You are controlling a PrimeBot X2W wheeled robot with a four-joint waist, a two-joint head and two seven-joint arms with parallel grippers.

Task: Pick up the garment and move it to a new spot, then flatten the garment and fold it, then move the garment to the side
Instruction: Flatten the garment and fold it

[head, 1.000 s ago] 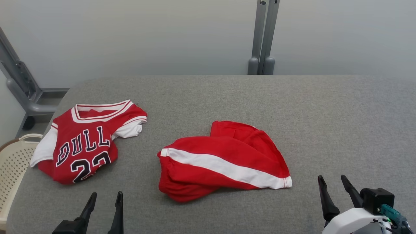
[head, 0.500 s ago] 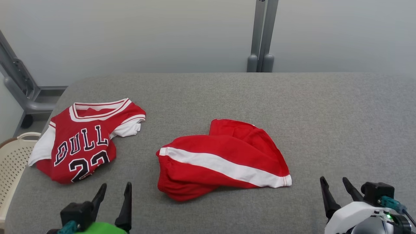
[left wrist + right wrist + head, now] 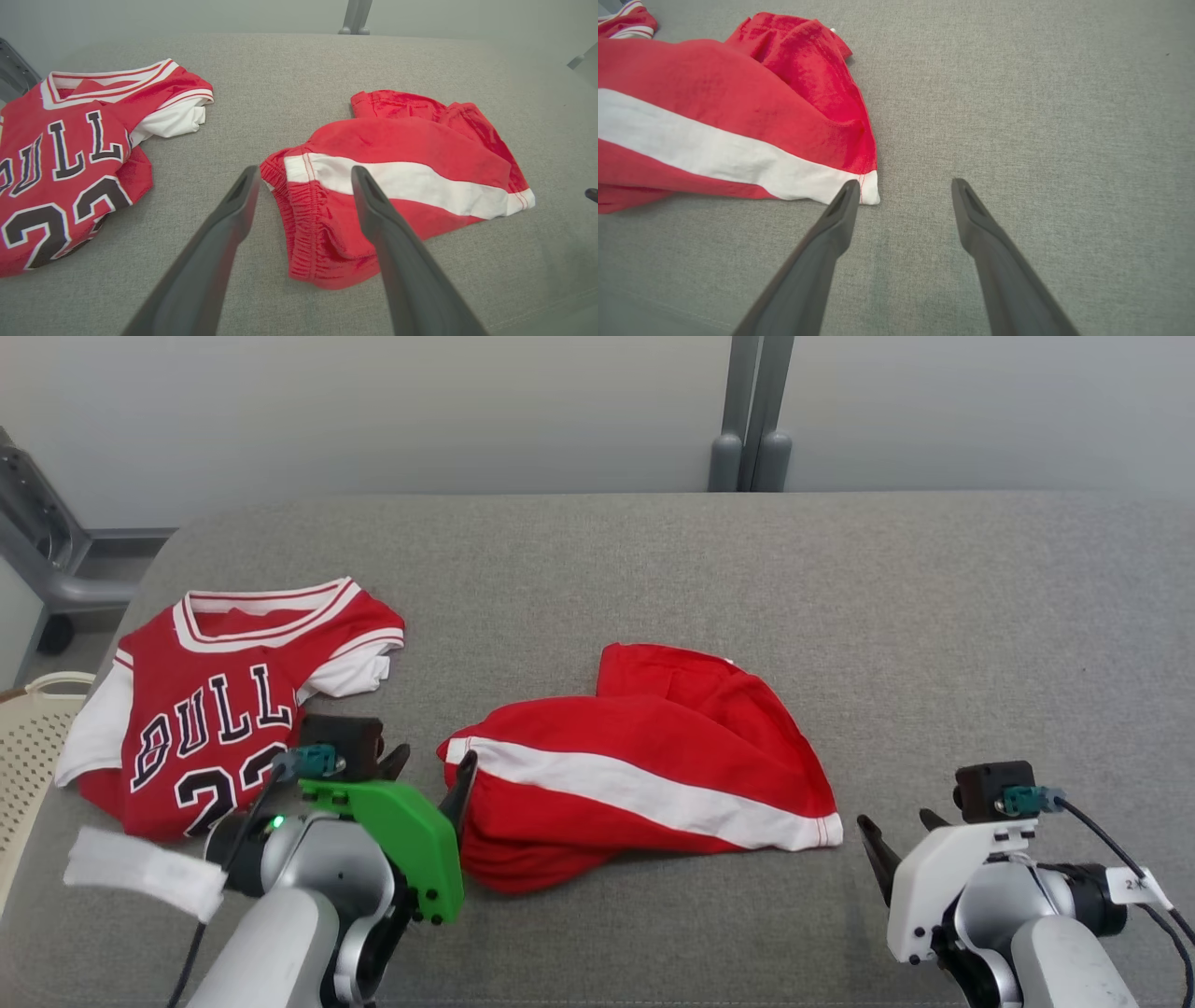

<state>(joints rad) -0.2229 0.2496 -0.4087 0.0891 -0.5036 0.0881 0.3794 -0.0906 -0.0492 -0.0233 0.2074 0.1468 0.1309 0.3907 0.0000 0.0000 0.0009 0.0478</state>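
The red shorts lie crumpled mid-frame on the table, left pincer spread at their waistband, right pincer released beside their hem.

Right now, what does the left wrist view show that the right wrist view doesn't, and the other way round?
Left wrist view: the lettering and number on the jersey, and the gathered waistband end of the shorts, framed by the open left claw.
Right wrist view: the hem corner of the shorts close against one finger of the open right claw, with bare fabric surface beyond.
Both: the red shorts with their white stripe, lying on the grey table.
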